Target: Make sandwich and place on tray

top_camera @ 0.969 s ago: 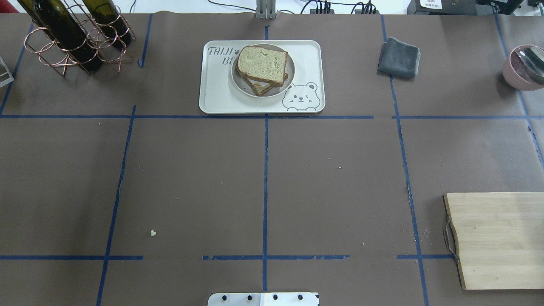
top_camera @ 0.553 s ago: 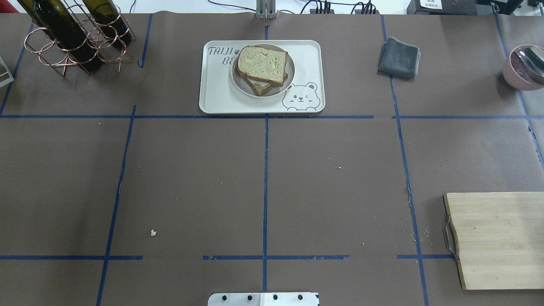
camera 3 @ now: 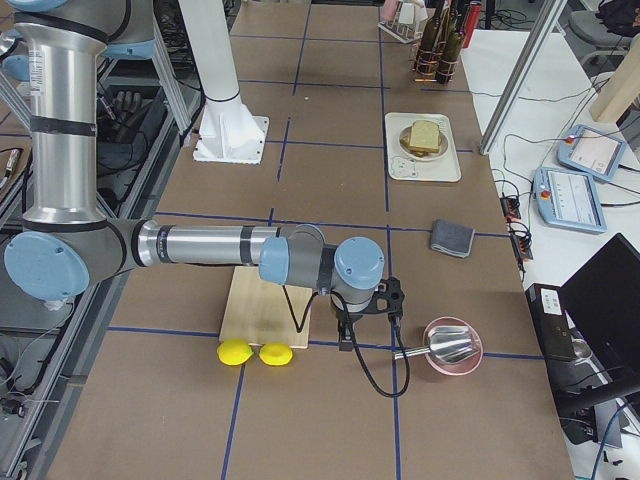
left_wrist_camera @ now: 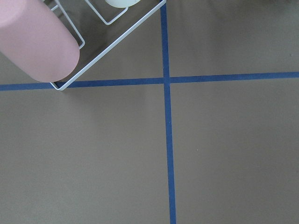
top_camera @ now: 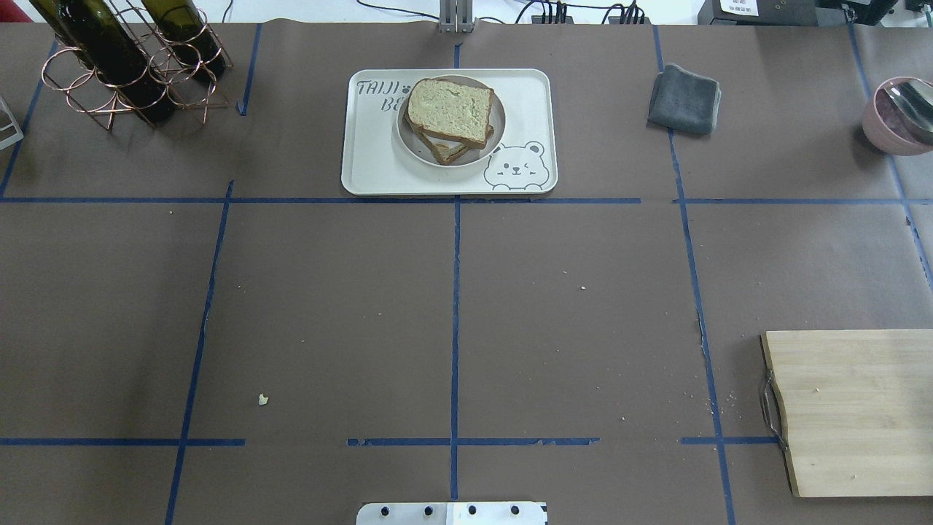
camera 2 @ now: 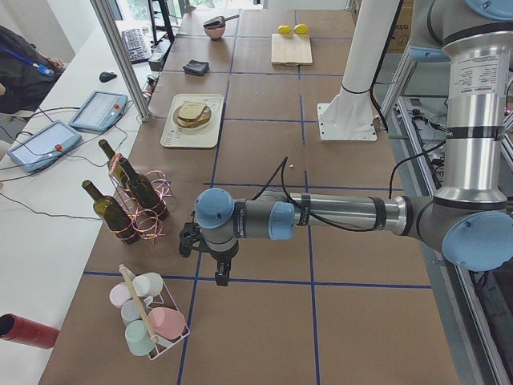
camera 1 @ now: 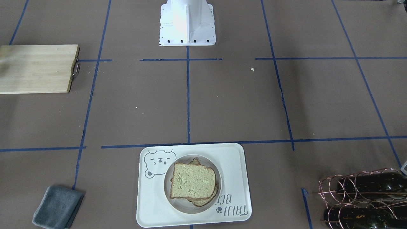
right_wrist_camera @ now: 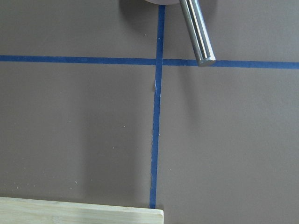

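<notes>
The sandwich (top_camera: 448, 111), two bread slices stacked slightly askew, lies on a small round plate (top_camera: 408, 143) on the cream bear tray (top_camera: 372, 164) at the table's far middle. It also shows in the front view (camera 1: 192, 183) on the tray (camera 1: 235, 165). No egg shows; whether it lies between the slices I cannot tell. My left gripper (camera 2: 220, 269) shows only in the exterior left view, well above the table beside the cup rack. My right gripper (camera 3: 345, 330) shows only in the exterior right view, between the cutting board and the pink bowl. Both are open.
A copper rack with wine bottles (top_camera: 124, 73) stands far left. A grey cloth (top_camera: 684, 98) and a pink bowl with a metal spoon (top_camera: 896, 117) lie far right. A wooden cutting board (top_camera: 853, 408) is near right, with two lemons (camera 3: 255, 352) beside it. A cup rack (camera 2: 148, 321) stands by the left gripper.
</notes>
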You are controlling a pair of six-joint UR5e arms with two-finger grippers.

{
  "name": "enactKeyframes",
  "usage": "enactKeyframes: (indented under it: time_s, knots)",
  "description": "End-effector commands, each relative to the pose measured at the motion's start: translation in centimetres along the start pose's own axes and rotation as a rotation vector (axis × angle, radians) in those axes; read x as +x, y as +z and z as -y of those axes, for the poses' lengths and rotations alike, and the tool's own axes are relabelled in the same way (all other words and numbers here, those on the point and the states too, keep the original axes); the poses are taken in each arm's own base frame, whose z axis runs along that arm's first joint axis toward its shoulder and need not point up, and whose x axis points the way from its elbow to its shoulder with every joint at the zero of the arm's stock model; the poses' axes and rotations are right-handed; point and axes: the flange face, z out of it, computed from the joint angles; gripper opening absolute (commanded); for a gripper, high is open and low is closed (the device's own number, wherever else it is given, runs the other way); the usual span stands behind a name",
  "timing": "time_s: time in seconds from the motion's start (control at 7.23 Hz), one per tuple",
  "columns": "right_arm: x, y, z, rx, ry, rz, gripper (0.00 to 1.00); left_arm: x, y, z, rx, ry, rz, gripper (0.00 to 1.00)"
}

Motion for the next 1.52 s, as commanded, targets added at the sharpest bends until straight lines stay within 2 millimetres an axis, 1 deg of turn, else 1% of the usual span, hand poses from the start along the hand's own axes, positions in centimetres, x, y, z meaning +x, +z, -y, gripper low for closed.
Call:
enactKeyframes:
  time_s: [0.0,0.28,0.83,1.38]
  knots:
    - [1.28,0.32,-0.16,0.004,0.014,0.001,1.00,0.05,-0.09,0.07,0.002,0.001,0.000,1.00]
    - [1.52,0.29,0.21,0.030,-0.006,-0.004,1.00,-0.02,-0.03,0.06,0.001,-0.002,0.002,1.00]
    - [1.25,-0.14,0.72,0.038,-0.013,-0.007,1.00,-0.01,-0.04,0.07,0.002,0.000,0.002,1.00]
    - [1.26,-0.14,0.72,0.038,-0.012,-0.008,1.00,-0.06,-0.10,0.06,0.003,-0.001,0.002,1.00]
